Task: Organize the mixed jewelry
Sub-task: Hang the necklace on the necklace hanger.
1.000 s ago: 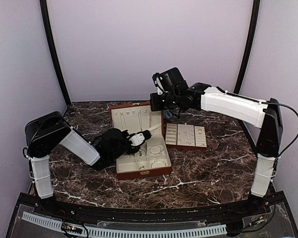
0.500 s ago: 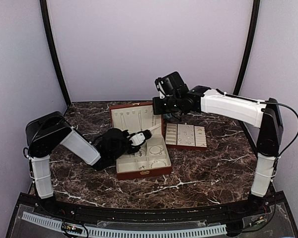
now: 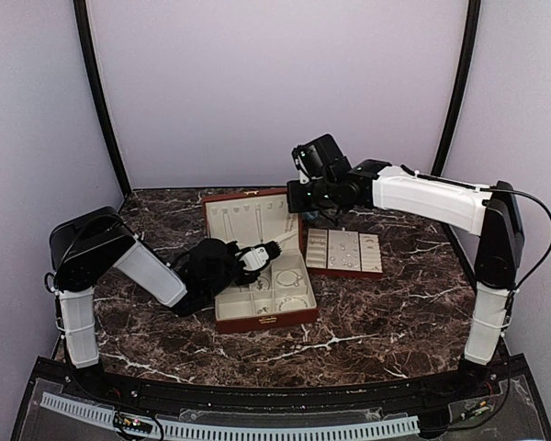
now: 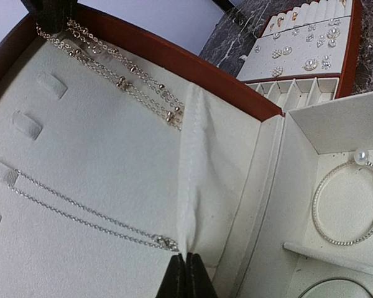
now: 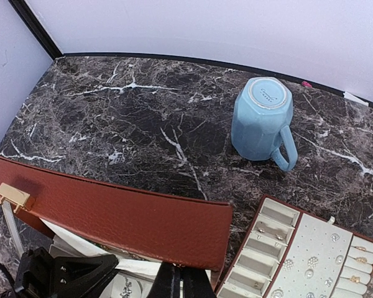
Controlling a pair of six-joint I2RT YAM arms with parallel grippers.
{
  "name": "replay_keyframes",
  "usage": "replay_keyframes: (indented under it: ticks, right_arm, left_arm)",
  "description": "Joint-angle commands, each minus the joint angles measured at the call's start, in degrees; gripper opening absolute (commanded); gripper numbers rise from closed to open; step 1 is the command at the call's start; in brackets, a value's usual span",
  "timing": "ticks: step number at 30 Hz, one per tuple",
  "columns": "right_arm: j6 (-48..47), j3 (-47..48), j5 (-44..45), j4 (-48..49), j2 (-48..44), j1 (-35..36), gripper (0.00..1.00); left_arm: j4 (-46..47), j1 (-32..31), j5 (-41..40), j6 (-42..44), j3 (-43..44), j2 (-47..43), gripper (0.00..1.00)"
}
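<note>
Open wooden box point(image 3: 257, 322) sits mid-table point(image 3: 376, 322), lid standing up on the far side. A flat tray point(image 3: 344, 272) lies just right of the box.

The jewelry point(image 4: 121, 82) is split between the 2.
- On the lid lining, left wrist view: 2 beaded chains run across the upper part and 1 thin chain point(image 4: 165, 241) across the lower part.
- In the box compartments: a bracelet point(image 4: 313, 208) with a pearl, plus part of another ring below it.
- On the tray: small studs point(image 4: 311, 62) pinned in rows, with more pieces in the slots along its left side.

Left gripper point(image 4: 185, 273) is inside the open box, low against the lid lining. Its fingers are pressed together with no gap. The tips are just beside the clasp end of the thin chain. Contact with the chain cannot be told, and the fingers pinch the edge of the lid's white cloth pocket.

Right gripper point(image 5: 179, 280) hangs high over the far edge of the box lid, near the tray's far-left corner. Its fingers are also fully together and hold the top of the beaded chains.

A light-blue mug point(image 5: 261, 118) stands upside down on the table, far of the tray, handle toward the near right.
</note>
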Motion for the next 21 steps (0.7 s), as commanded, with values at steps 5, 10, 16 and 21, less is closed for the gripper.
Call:
replay_keyframes:
  ticks: [5,10,16,21]
  right_arm:
    - [-0.6,3.7,-0.3,0.2,0.5,-0.6,0.0]
    - [-1.6,5.4,-2.1,0.2,1.2,-0.7,0.0]
    - [-2.5,6.6,-4.3,-0.7,2.4,-0.6,0.0]
    - [-3.1,6.9,-7.5,-0.2,2.7,-0.6,0.0]
  left_arm:
    - [0.2,-1.0,1.7,0.1,0.1,0.8,0.0]
    - [0.6,-0.9,1.6,0.3,0.0,0.9,0.0]
    - [0.7,-1.1,1.5,0.4,0.2,1.2,0.0]
    - [0.8,-1.1,1.5,0.4,0.2,1.3,0.0]
